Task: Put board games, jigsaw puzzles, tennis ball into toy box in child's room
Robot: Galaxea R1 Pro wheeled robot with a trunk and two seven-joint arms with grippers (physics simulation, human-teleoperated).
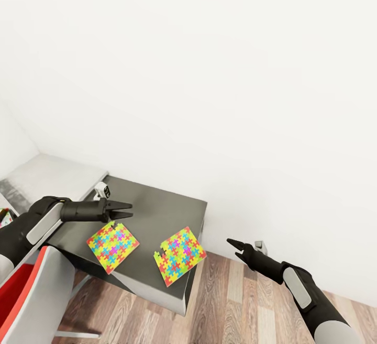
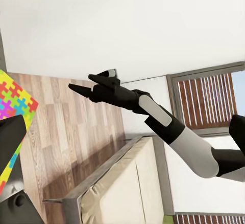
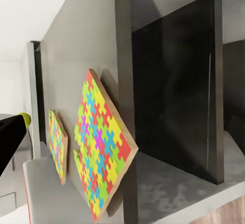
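Matt dark table top, wood-plank floor

The jigsaw puzzles (image 1: 113,243) look like thick wooden boards; the table (image 1: 157,208) is smooth matt grey; the floor (image 1: 235,302) shows wood grain.

Two jigsaw puzzles lie flat, side by side and apart, on the tabletop (image 1: 157,208) of a low side unit that stands against the back wall (image 1: 209,71). The left puzzle (image 1: 112,243) sits near the front edge. The right puzzle (image 1: 181,254) lies at the front right corner, partly overhanging the edge. The left gripper (image 1: 124,209) hovers over the tabletop just behind the left puzzle. The right gripper (image 1: 234,245) hangs over the floor (image 1: 225,302), to the right of the unit. A chair (image 1: 36,291) stands at the unit's front left. A higher tabletop (image 1: 52,176) adjoins the unit's left side.
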